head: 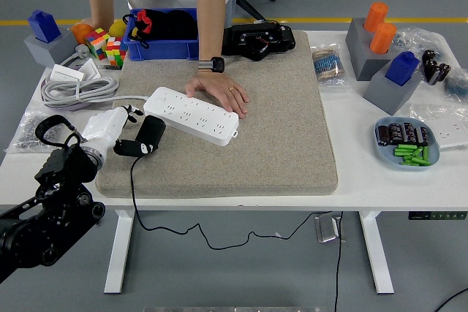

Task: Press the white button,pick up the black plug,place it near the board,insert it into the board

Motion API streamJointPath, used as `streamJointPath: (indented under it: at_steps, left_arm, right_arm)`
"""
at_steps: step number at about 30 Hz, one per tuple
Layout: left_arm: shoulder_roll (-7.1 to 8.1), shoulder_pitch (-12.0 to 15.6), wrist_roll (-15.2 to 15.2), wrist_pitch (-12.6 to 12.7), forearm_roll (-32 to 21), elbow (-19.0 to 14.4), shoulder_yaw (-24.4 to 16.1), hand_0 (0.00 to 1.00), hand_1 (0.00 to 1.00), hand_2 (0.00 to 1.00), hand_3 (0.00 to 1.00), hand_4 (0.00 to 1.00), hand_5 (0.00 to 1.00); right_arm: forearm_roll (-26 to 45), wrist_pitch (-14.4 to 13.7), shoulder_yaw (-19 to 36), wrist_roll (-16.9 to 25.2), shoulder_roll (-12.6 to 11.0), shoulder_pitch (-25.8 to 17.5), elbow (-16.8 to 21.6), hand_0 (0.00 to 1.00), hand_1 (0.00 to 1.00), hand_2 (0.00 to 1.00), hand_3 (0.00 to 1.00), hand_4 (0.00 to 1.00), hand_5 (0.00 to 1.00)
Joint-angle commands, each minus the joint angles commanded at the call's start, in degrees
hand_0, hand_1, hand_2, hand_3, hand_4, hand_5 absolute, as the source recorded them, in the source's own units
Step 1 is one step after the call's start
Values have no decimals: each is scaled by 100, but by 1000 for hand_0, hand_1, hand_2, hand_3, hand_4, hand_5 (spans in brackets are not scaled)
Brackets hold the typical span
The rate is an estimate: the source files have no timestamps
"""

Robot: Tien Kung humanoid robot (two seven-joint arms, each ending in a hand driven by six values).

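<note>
The white power strip lies at an angle on the grey mat. A person's hand rests flat on its far edge. The black plug lies on the mat just in front of the strip's left end, and its black cable hangs over the table's front edge. My left hand, white with dark fingers, is low at the mat's left edge. Its fingers are curled against the plug's lower left end. I do not see my right arm.
A coiled white cable lies left of the mat. Behind it are puzzle cubes and a blue bin. A black device sits at the mat's back. Grey blocks and a blue dish stand on the right.
</note>
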Motion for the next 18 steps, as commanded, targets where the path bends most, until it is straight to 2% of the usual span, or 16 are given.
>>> streamJointPath:
  at_steps: [8, 16, 17, 18]
  left_arm:
    - [-56, -29, -3, 64, 32, 8, -91, 654, 695, 680, 743, 908, 140]
    - [-13, -37, 57, -98, -9, -90, -194, 655, 709, 697, 769, 908, 147]
    - [-14, -41, 56, -109, -28, -93, -189, 763, 836, 855, 849, 931, 203]
    - [-18, -46, 51, -111, -48, -94, -182, 763, 836, 855, 849, 931, 203]
  right_arm:
    - [-7, 1, 5, -2, 3, 13, 0, 765, 646, 632, 614, 665, 431]
    - [-10, 4, 23, 5, 3, 33, 7, 766, 647, 631, 614, 665, 431]
    - [-9, 3, 26, 6, 2, 33, 7, 766, 647, 632, 614, 665, 430]
    - [-10, 4, 24, 5, 1, 33, 6, 766, 647, 632, 614, 665, 430]
